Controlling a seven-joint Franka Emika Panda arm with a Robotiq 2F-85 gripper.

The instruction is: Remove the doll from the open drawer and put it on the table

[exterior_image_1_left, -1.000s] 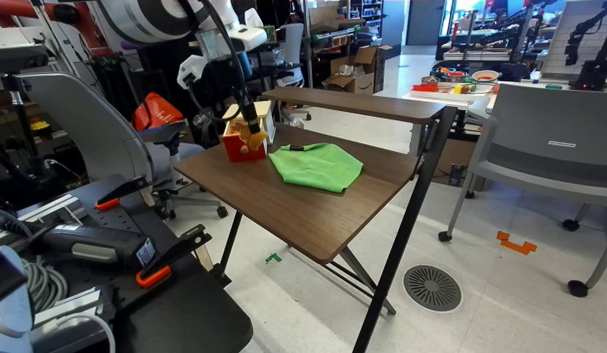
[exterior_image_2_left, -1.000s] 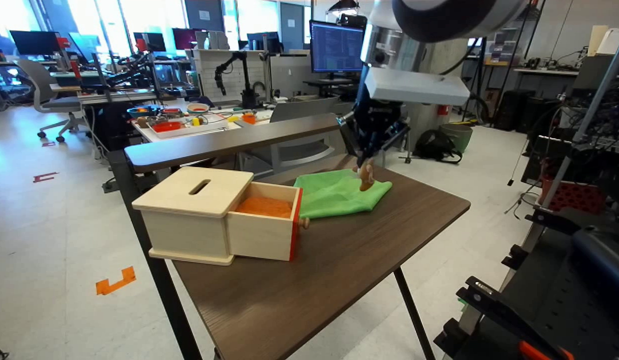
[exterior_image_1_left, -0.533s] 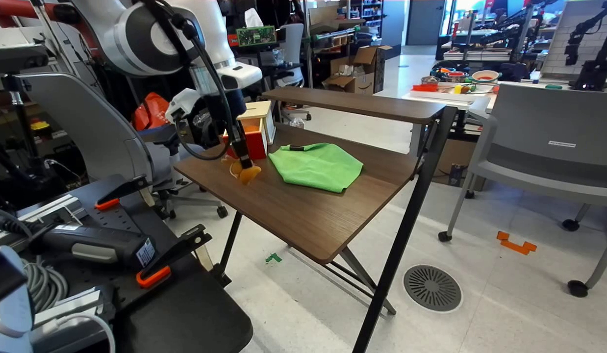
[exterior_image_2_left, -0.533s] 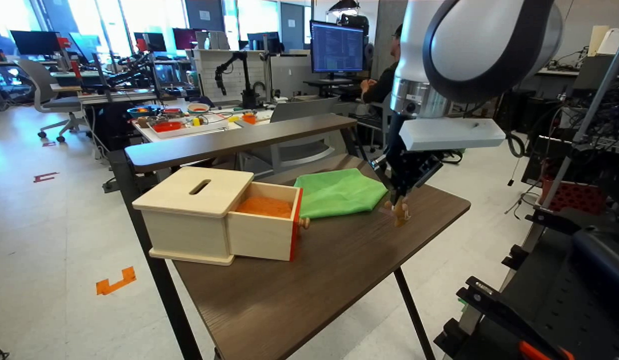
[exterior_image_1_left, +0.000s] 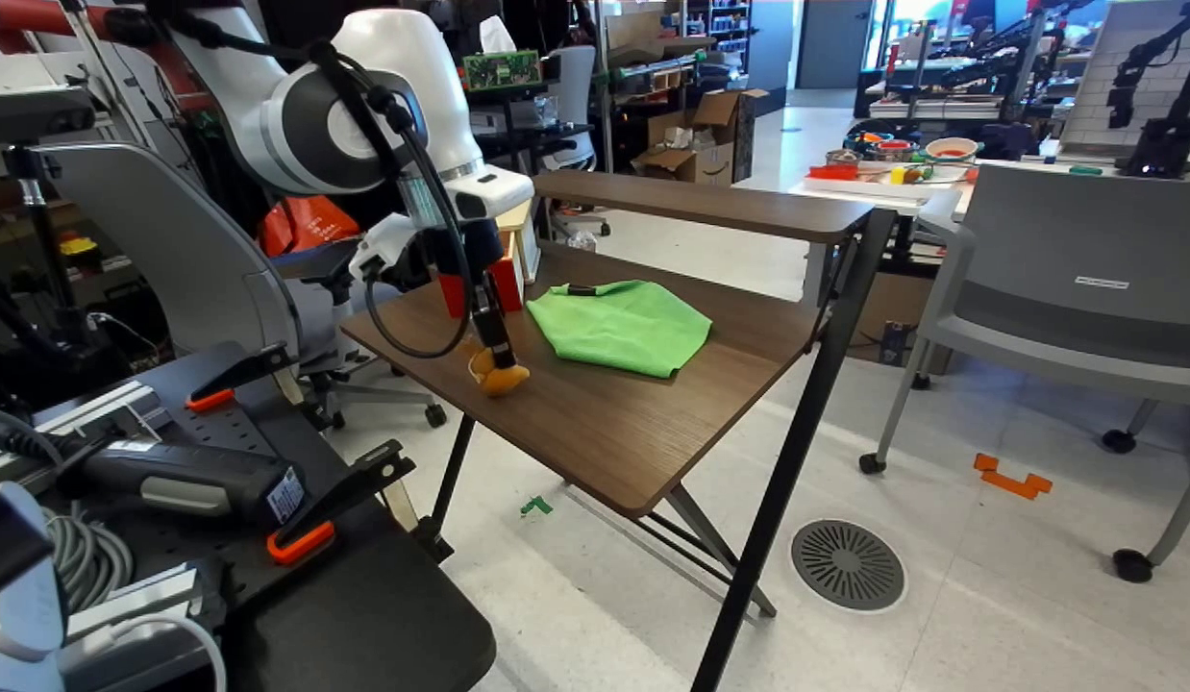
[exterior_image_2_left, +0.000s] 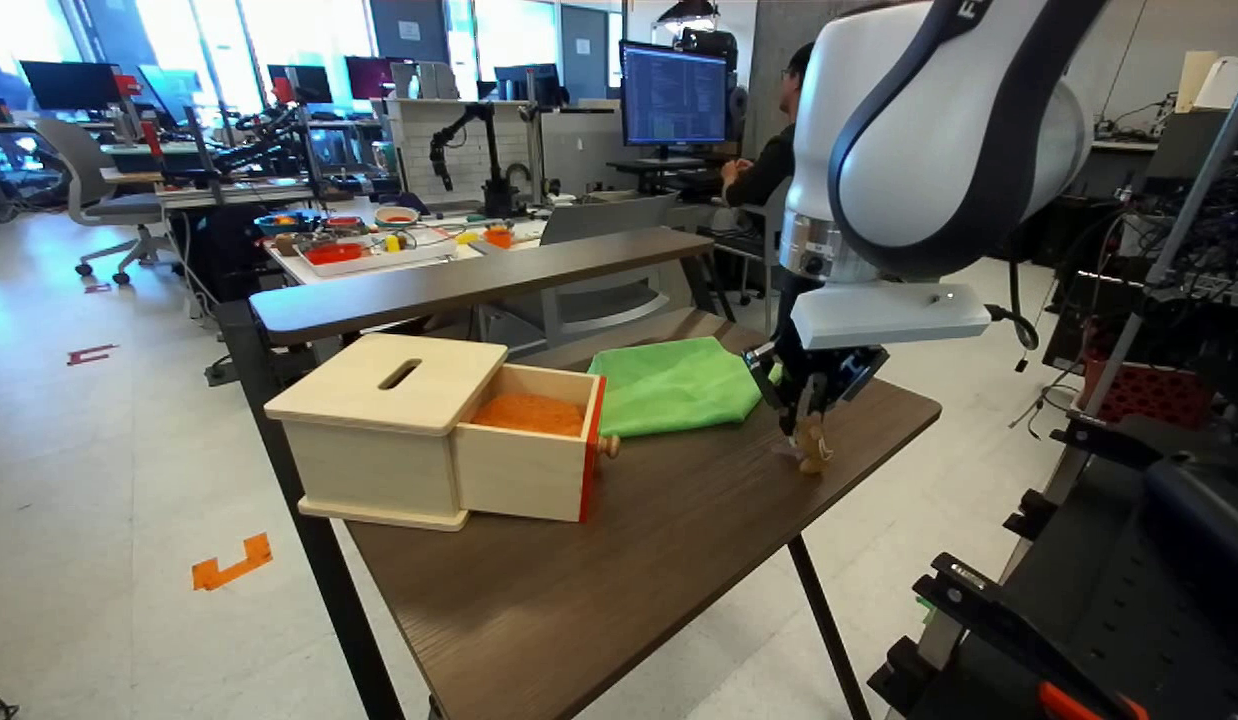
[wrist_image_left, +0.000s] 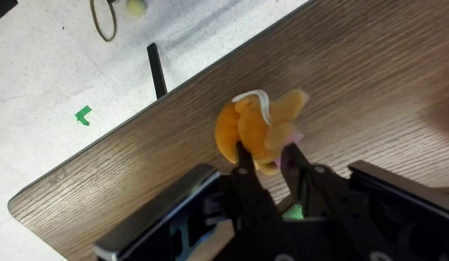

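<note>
Rectangular dark brown wood-grain surface, corners rounded; slanted black metal legs below, narrow matching brown shelf raised along one side. Directly on surface: pale wooden box with slotted top, upright near one end, red-fronted wooden drawer standing partway out of it. Just beside drawer: bright green cloth, roughly flat, lightly rumpled, short dark strip on one edge; lies wholly on surface. Wrist view: straight grain lines, one rounded corner, pale floor past edge.
</note>
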